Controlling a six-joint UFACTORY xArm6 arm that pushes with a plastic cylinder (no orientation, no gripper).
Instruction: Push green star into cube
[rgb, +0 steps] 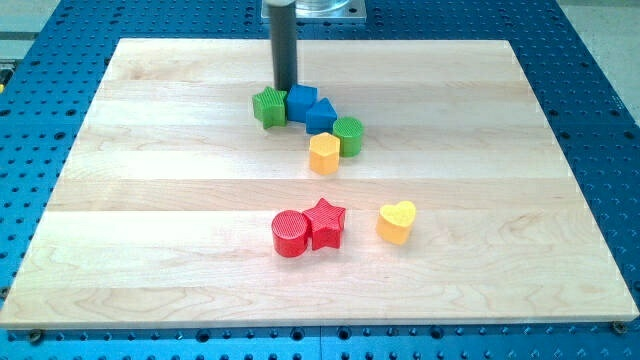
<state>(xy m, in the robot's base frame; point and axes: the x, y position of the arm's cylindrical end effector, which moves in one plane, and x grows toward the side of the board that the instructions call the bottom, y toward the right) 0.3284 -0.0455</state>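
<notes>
Already my tip (285, 88), a bare rod with no hand, sits behind the touching green star (269, 107) and blue cube (301, 102), risking wedging them apart.

Tip (285, 88) behind green star (269, 106)

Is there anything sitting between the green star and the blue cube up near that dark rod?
Nothing: in the camera view the green star and blue cube sit side by side, touching, with my tip just behind where they meet.
</notes>
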